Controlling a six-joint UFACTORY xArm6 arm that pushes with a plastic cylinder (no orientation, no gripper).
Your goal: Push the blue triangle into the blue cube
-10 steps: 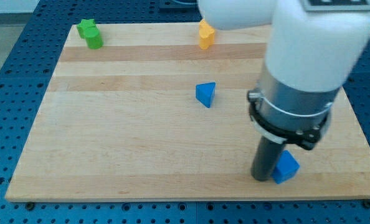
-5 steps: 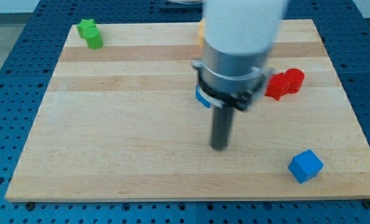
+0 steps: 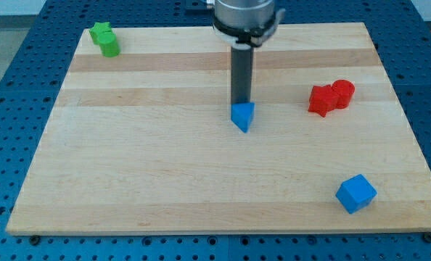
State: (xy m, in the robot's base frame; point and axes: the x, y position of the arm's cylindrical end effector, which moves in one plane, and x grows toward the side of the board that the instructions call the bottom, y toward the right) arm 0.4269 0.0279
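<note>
Camera view: my tip (image 3: 239, 104) meets the blue triangle (image 3: 243, 116) from above; no pincer shows; arm cropped.

A small blue triangular block (image 3: 243, 116) sits near the middle of the wooden board, one corner pointing toward the view's bottom. A small blue cube (image 3: 355, 193) rests flat well apart from it, toward the view's bottom right, turned diagonally to the board's edges.
</note>
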